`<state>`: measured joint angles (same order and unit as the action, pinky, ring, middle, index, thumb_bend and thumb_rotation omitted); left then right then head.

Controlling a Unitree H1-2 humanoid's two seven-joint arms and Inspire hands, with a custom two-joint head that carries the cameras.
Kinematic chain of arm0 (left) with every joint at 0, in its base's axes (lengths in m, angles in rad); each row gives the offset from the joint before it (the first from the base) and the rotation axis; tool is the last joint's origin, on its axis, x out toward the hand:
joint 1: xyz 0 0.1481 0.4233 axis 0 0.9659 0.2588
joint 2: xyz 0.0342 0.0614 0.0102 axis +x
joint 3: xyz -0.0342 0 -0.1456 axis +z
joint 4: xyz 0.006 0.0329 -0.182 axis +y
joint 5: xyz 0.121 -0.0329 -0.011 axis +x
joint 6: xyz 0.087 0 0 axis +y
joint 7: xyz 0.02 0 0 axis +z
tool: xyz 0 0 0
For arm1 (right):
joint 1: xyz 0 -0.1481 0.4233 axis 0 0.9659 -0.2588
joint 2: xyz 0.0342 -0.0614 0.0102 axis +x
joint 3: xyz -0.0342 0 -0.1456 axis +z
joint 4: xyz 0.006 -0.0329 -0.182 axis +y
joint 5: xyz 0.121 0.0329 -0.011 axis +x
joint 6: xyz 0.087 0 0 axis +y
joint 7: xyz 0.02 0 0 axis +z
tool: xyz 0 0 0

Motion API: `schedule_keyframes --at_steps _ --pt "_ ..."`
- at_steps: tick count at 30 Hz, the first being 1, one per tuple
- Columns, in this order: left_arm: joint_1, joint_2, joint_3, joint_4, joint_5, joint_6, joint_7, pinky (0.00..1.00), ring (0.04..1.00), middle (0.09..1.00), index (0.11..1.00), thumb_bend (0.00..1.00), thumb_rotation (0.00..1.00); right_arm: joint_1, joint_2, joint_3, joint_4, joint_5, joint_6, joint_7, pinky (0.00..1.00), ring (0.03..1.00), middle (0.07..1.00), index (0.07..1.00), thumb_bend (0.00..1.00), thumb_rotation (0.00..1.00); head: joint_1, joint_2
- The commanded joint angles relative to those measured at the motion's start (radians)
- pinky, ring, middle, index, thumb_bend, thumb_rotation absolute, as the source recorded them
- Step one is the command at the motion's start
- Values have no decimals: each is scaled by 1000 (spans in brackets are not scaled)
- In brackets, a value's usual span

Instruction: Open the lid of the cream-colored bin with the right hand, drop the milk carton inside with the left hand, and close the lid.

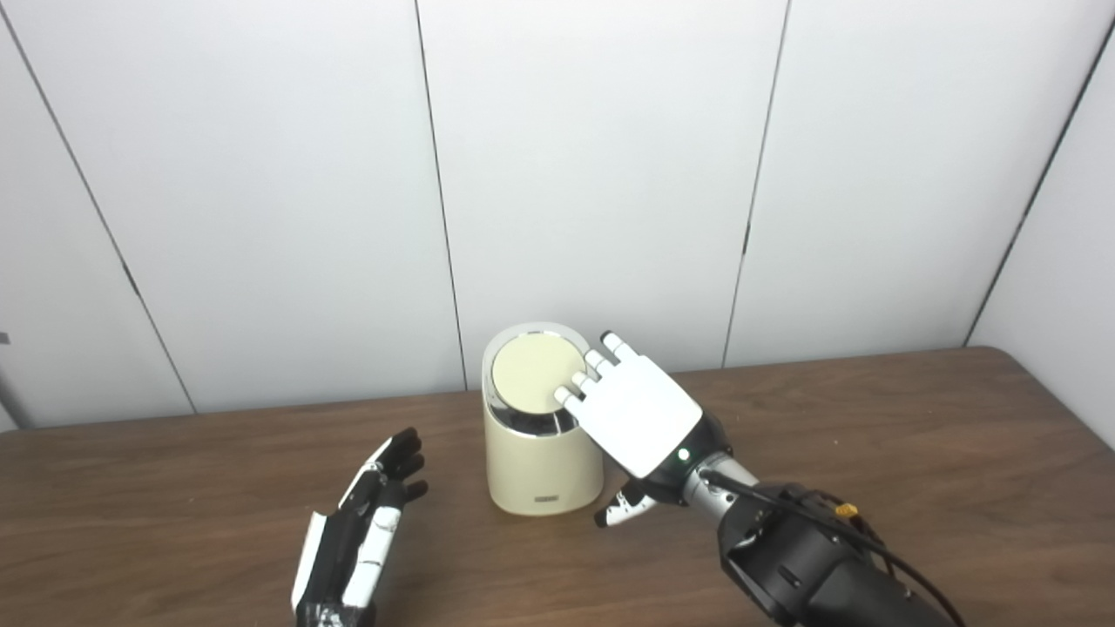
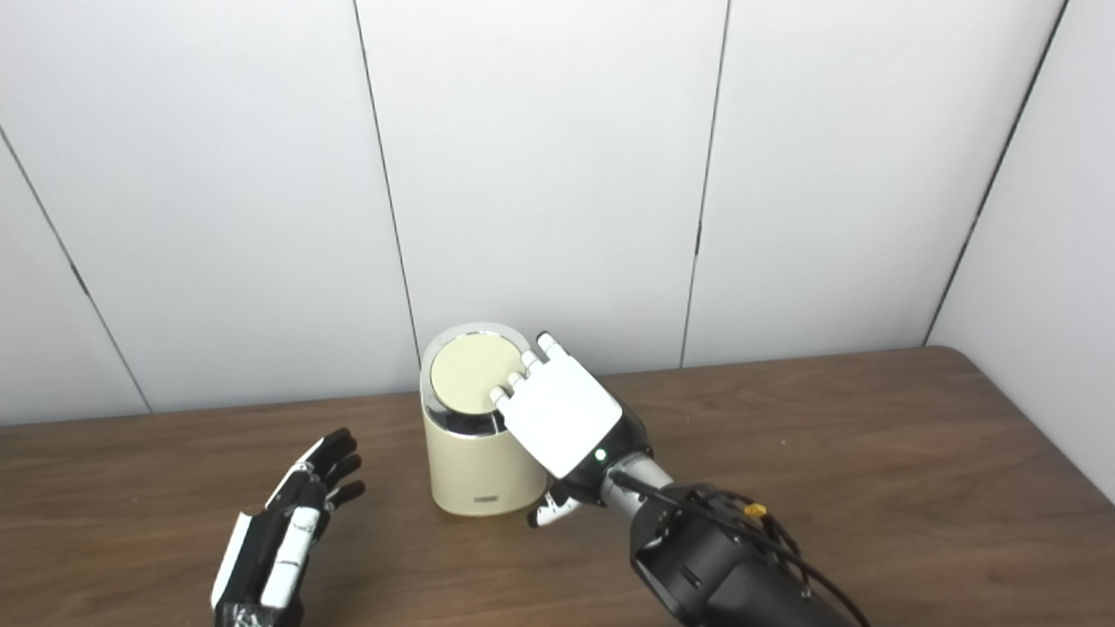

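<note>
Bin point(image 1: 540, 453) lid point(image 1: 533, 372) is the story here, and it sits flat and closed. Nearest us, the left hand point(image 1: 361, 531) rests low over the table point(image 1: 915, 453), fingers spread, holding nothing. No milk carton shows anywhere in either view, so whether it has gone in already or never arrived, I cannot tell. Just beyond, the right hand point(image 1: 640, 414) comes in from the right with its palm down beside the bin, its fingertips point(image 1: 579, 380) lying on the lid's right edge, thumb hanging loose below by the bin wall. Its fingers are bent down and gripping nothing, pressing at most. Behind all this, the bin stands upright near the table's far edge, white wall panels point(image 1: 610, 174) at the back.

My read: this is the lid step, either the push to pop it open or the last press to shut it. If opening, the next move calls for a firm downward push on the lid, kept straight so the bin does not tip leftward.
</note>
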<state>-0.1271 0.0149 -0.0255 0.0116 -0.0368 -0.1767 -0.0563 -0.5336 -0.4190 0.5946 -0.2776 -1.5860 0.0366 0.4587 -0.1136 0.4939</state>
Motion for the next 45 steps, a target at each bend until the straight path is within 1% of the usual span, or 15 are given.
schedule_keyframes --at_steps 1,6,9,13,18,21,24,28,30,31,34,36,38,42,45 --pt "-36 -6 -3 -35 10 -13 5 827 887 902 913 641 805 66 -17 45 89 5 -83 115 895 877 832 791 685 643 0 1" --pt "-38 -6 -3 -39 8 -12 3 825 889 904 917 645 800 65 -7 35 90 50 -82 186 890 891 841 807 706 646 3 3" --pt "-39 -4 -2 -44 12 -6 5 824 888 903 915 654 802 71 -5 30 88 73 -83 201 864 875 828 799 732 642 1 6" --pt "-40 -3 0 -44 10 -5 5 825 889 904 915 659 801 80 -2 28 91 81 -85 204 843 861 818 788 757 638 0 5" --pt "-39 -3 0 -44 9 -6 4 815 888 902 911 650 799 98 11 22 90 91 -71 223 871 871 823 796 748 614 1 7" --pt "-36 -3 1 -47 10 -2 5 822 891 904 912 664 798 107 12 16 79 116 -77 204 866 873 828 799 743 591 5 9" --pt "-31 -6 0 -52 12 0 8 812 890 902 912 650 799 119 5 10 75 152 -94 125 837 864 826 798 738 548 2 12" --pt "-27 -7 -1 -58 7 9 6 821 895 903 912 642 793 152 17 -8 78 154 -69 -50 791 859 833 795 737 494 6 15" --pt "-26 -9 0 -61 8 15 9 823 892 900 908 641 793 176 40 -34 74 157 -37 -128 914 960 948 905 688 461 6 15" --pt "-26 -9 0 -61 9 14 10 822 891 899 907 641 793 183 63 -58 72 166 -13 -174 941 980 972 929 679 456 6 15" --pt "-24 -8 -1 -62 9 12 9 823 888 898 906 631 795 187 120 -124 69 225 21 -282 994 998 997 993 614 564 13 16" --pt "-23 -6 -1 -61 7 11 7 820 888 898 907 628 797 182 164 -179 77 293 20 -392 999 1000 1000 999 655 583 14 15" --pt "-21 -5 -1 -62 8 12 7 822 889 897 906 629 797 169 194 -219 79 345 8 -473 1000 1000 1000 1000 666 624 15 16" --pt "-18 -3 -3 -73 14 26 7 853 903 902 910 633 801 140 216 -276 59 425 -24 -540 1000 1000 1000 1000 607 692 17 15" --pt "-15 -4 -4 -76 15 29 7 855 908 904 912 631 802 145 226 -327 52 484 -38 -604 1000 1000 1000 1000 617 684 18 13"
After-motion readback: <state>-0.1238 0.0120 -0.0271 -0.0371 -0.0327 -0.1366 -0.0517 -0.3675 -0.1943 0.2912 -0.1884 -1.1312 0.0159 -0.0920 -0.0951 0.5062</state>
